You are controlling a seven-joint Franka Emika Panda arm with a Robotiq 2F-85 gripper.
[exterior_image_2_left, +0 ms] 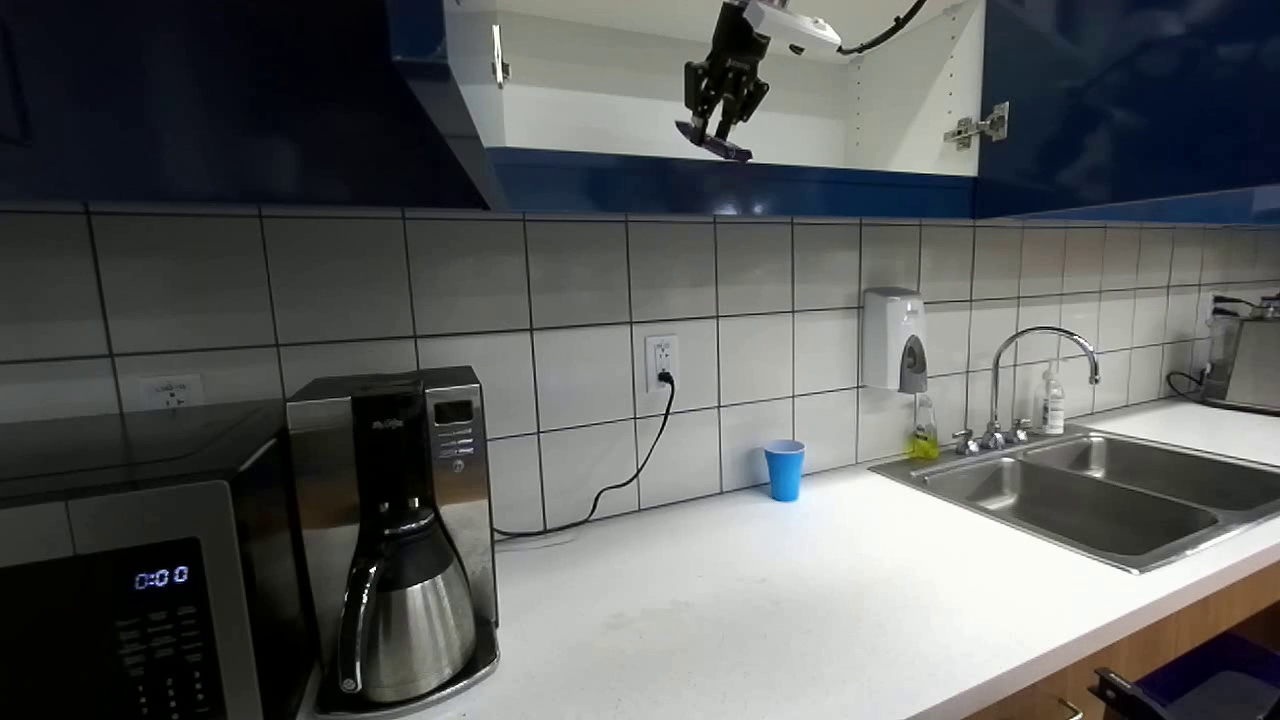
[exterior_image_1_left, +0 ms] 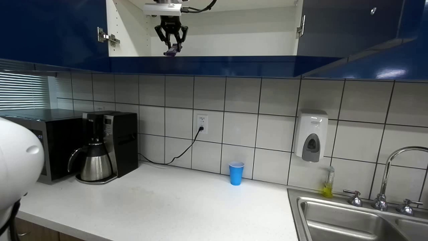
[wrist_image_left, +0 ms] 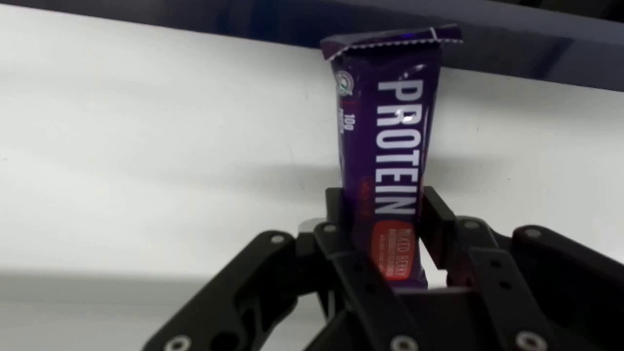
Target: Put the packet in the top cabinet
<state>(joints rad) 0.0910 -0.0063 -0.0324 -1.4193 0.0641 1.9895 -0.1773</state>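
The packet (wrist_image_left: 390, 146) is a dark purple wrapper marked "PROTEIN". My gripper (wrist_image_left: 382, 209) is shut on its lower part in the wrist view, one finger on each side. In both exterior views the gripper (exterior_image_1_left: 174, 44) (exterior_image_2_left: 714, 132) points down in the opening of the top cabinet (exterior_image_1_left: 204, 65) (exterior_image_2_left: 620, 180), with the packet (exterior_image_1_left: 172, 51) (exterior_image_2_left: 728, 149) tilted in its fingers. In the wrist view the white cabinet floor (wrist_image_left: 146, 146) lies under the packet, whose far end overlaps the dark blue front edge. I cannot tell whether the packet touches the floor.
Open blue doors (exterior_image_1_left: 53, 30) (exterior_image_1_left: 347, 26) flank the cabinet opening, with hinges on the side walls. Below are a coffee maker (exterior_image_1_left: 125, 144), a microwave (exterior_image_2_left: 110, 540), a blue cup (exterior_image_1_left: 236, 174), a soap dispenser (exterior_image_1_left: 311, 134) and a sink (exterior_image_1_left: 344, 214).
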